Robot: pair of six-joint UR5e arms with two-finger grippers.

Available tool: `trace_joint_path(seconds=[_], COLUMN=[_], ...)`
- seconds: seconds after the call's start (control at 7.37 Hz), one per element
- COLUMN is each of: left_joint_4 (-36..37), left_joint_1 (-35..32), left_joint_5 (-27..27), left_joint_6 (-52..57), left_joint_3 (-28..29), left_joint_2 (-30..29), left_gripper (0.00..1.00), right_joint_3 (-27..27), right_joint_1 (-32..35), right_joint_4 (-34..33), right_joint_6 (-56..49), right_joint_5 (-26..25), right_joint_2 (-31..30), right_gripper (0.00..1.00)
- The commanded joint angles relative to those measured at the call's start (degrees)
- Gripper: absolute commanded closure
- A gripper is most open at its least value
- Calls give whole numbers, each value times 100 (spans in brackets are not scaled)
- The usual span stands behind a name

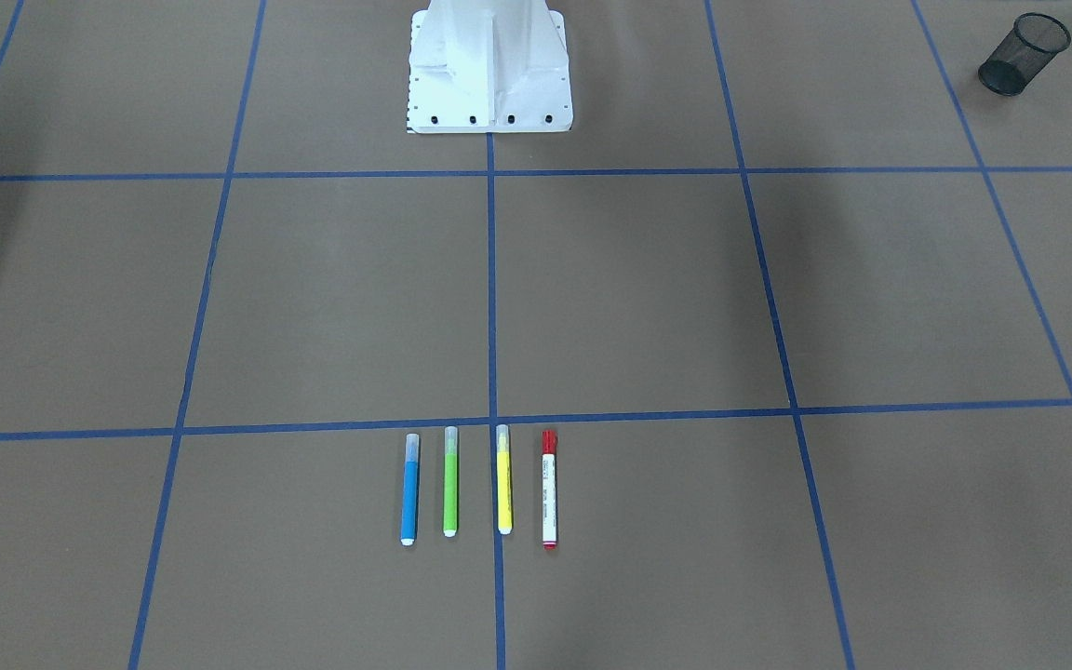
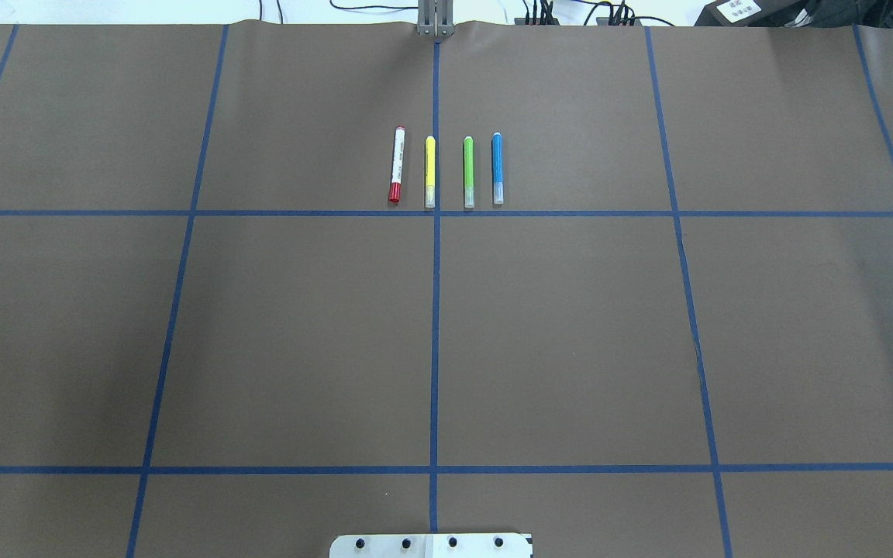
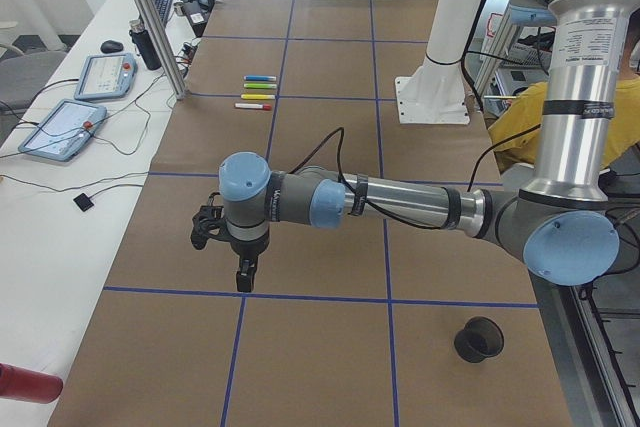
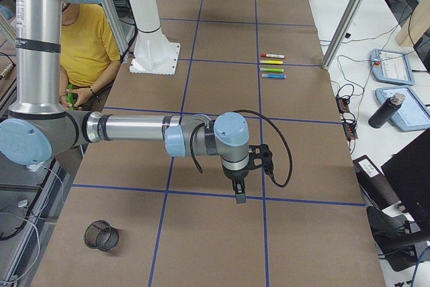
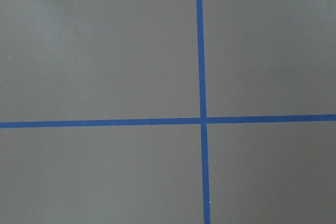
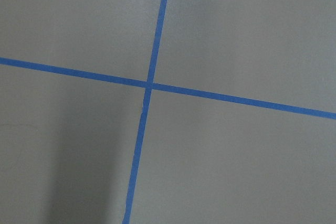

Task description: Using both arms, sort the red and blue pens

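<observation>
Pedestal: the white robot pedestal (image 2: 431, 545) stands at the near edge of the table (image 2: 299, 333), on the centre tape line of the brown paper.
Person: a person in a yellow shirt (image 4: 84, 45) sits behind the robot's side of the table.
Left arm: the left arm (image 3: 400, 205) stretches level over the table's left end, well apart from the pens.
Left gripper: the left gripper (image 3: 243, 275) points straight down over the paper, close to a tape line. I cannot tell how its jaws stand, since only the side view shows it.
Right arm: the right arm (image 4: 134, 129) reaches out level over the table's right end in the same pose.
Right gripper: the right gripper (image 4: 240, 194) points down near a tape line; I cannot tell its jaw state either.
Wrist views: both show only bare brown paper and a crossing of blue tape.
Cups: a black mesh cup (image 3: 478, 340) stands at the left end near the robot's side, and a second mesh cup (image 4: 101, 234) stands at the right end.
Red pen: the red pen (image 2: 396, 164) lies flat just beyond the far cross line, leftmost in a row of four, with its red cap toward the robot.
Blue pen: the blue pen (image 2: 498, 168) is rightmost in that row, parallel to the others, with its clear cap toward the robot.
Others: the yellow marker (image 2: 429, 172) lies just beside the centre line, and the green marker (image 2: 468, 172) lies between it and the blue pen (none of the four touch).
</observation>
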Motion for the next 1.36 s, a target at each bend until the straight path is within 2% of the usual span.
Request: trace_joint_path(seconds=[0.0, 0.54, 0.68, 0.81, 1.09, 1.22], left_joint_4=[-2, 7, -54, -246, -1278, -1955], left_joint_1=[53, 71, 71, 71, 114, 115], left_joint_5=[-17, -9, -96, -88, -79, -88], left_joint_6=[-5, -14, -40, -49, -32, -118], left_joint_3=[-80, -151, -221, -230, -204, -169], left_joint_2=[-13, 4, 4, -39, -241, -216], left_gripper=[0, 0, 0, 0, 0, 0], right_joint_3=[7, 16, 16, 77, 34, 51], right_joint_1=[0, 0, 0, 0, 0, 0], right_joint_4=[0, 0, 9, 122, 797, 809], right_joint_6=[1, 1, 45, 54, 106, 115], right_joint_5=[17, 53, 209, 681, 782, 791], right_joint_2=[9, -26, -9, 9, 27, 105], right_gripper=[1, 1, 1, 1, 0, 1])
